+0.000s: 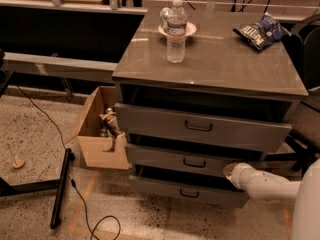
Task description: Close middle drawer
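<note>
The grey cabinet [210, 64] has three drawers, all pulled out a little. The middle drawer [165, 158] has a low flat front and a small dark wire handle [194, 162] at its centre. It sits below the taller top drawer [150, 121] and above the bottom drawer [160, 186]. My white arm [270, 186] reaches in from the lower right. My gripper [230, 171] is at the right end of the middle drawer's front panel, right of the handle and seemingly against the panel.
A water bottle [176, 31], a small plate [189, 30] and a blue snack bag [260, 31] sit on the cabinet top. An open cardboard box [95, 134] stands on the floor left of the drawers. A black bar [61, 186] and cable [95, 219] lie on the floor.
</note>
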You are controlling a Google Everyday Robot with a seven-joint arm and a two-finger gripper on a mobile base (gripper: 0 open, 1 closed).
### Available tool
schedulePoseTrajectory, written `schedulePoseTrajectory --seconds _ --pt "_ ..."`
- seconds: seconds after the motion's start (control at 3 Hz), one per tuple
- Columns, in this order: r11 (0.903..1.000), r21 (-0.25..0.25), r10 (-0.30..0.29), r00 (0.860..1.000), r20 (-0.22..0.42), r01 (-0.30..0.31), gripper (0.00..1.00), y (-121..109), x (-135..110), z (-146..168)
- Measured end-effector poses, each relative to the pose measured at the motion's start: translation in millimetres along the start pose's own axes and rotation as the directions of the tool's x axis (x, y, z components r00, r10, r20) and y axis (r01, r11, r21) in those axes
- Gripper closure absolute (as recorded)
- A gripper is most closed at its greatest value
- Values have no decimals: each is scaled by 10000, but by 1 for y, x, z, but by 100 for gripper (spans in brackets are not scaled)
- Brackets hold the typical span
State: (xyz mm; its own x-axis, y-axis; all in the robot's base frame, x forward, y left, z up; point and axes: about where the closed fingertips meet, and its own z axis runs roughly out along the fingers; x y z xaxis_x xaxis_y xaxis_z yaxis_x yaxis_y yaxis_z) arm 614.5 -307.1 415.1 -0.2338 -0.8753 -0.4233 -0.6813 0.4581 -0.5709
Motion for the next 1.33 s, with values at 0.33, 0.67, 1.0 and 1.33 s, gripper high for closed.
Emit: schedulePoseTrajectory --seconds 0.33,0.67,1.0,1.33 --pt "9999 23 -136 9999 -40 136 100 -6 1 6" --pt "9997 -226 -126 9999 107 129 100 1 0 1" --pt "9980 -613 -113 9995 288 131 100 14 -4 -15" --pt "9844 -1750 283 9987 434 -203 100 53 -23 -71"
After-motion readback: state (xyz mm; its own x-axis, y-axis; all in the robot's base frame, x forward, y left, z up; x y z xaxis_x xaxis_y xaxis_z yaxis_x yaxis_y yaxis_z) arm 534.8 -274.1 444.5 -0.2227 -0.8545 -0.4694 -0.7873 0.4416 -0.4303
